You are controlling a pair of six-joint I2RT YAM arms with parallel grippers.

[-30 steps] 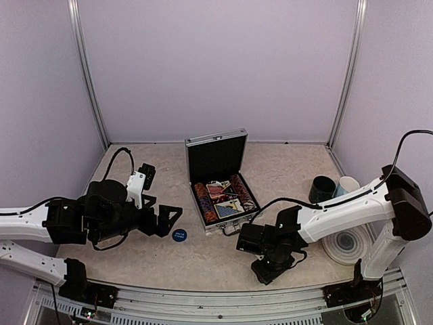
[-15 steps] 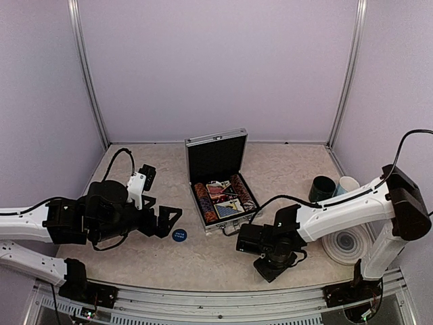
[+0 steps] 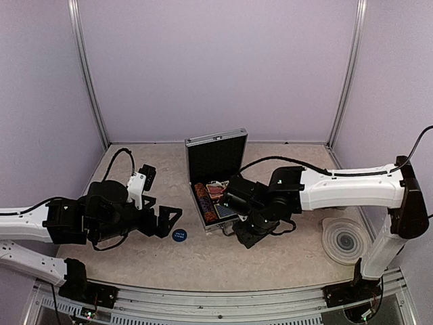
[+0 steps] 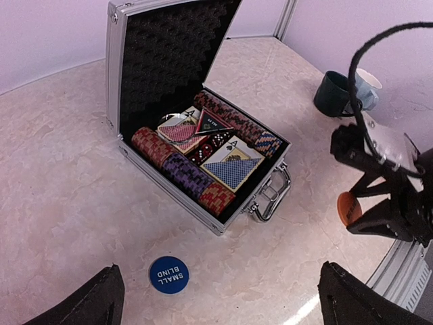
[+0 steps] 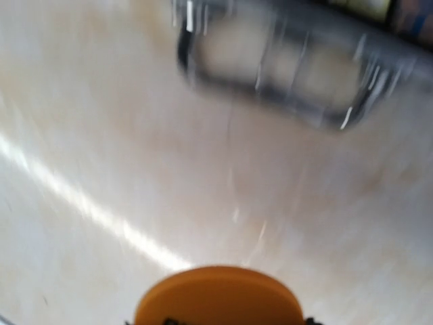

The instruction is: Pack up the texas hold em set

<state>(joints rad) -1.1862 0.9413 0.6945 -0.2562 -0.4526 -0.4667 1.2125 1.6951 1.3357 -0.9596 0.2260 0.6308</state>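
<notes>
Progress: your right end effector (image 4: 362, 206), clenched on what looks like an orange button (image 4: 347, 208), has swung over beside the open case (image 4: 169, 68); drop it in next. Meanwhile your left end effector (image 3: 172, 220) hangs released near the blue button (image 4: 168, 274).

text: "SMALL BLIND" | lettering: white | on: blue round button (image 4: 168, 274)

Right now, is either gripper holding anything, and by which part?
The right gripper pinches an orange round button, apparently across its rim at opposite edges. The left gripper is open and holds nothing.
</notes>
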